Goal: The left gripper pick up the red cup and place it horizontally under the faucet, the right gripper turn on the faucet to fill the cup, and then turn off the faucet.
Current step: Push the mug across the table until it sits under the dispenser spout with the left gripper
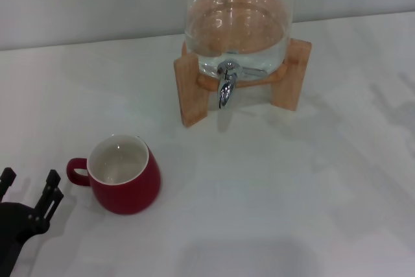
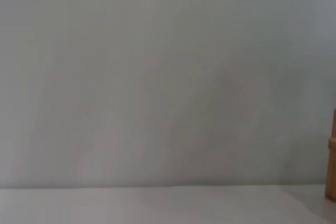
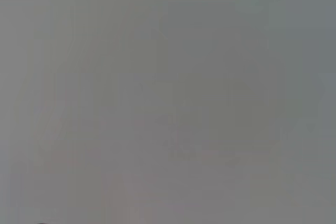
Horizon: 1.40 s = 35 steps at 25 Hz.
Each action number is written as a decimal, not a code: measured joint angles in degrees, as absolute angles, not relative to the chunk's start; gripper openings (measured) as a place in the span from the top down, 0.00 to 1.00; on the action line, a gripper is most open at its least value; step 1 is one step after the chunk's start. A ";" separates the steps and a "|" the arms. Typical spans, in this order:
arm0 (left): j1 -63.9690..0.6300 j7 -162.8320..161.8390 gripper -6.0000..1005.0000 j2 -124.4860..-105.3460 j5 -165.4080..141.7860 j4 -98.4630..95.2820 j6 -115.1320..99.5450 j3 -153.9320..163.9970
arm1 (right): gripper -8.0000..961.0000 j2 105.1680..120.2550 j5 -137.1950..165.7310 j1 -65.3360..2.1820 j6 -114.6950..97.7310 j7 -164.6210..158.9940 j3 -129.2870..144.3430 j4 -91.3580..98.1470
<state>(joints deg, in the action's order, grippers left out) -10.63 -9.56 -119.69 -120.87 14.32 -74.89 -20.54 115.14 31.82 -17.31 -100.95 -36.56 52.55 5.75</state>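
Left gripper (image 1: pixel 29 185) at the 8 o'clock corner of the head view, low over the white desk (image 1: pixel 292 186), fingers spread apart, holding nothing. Red cup (image 1: pixel 123 174) upright on the desk just beside that gripper, at its 2 o'clock, loop handle toward the fingers, not touching. Faucet (image 1: pixel 225 85) at 12 o'clock, spout down, on the glass dispenser (image 1: pixel 237 30) in its wooden stand (image 1: pixel 194 92). Cup well apart from faucet. Right gripper out of view.
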 joint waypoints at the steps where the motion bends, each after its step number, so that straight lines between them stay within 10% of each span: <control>1: -10.63 -9.51 0.20 -119.69 -120.86 14.32 -74.84 -20.40 | 0.22 115.14 31.82 -17.31 -101.07 -36.56 52.55 5.68; 35: -11.89 -9.41 0.20 -119.44 -120.97 14.29 -71.88 -18.65 | 0.22 115.14 31.81 -17.31 -102.96 -36.56 53.53 5.50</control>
<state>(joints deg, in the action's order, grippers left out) -11.89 -9.40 -119.44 -120.97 14.29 -71.88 -18.65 115.14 31.82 -17.31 -102.96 -36.56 53.53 5.50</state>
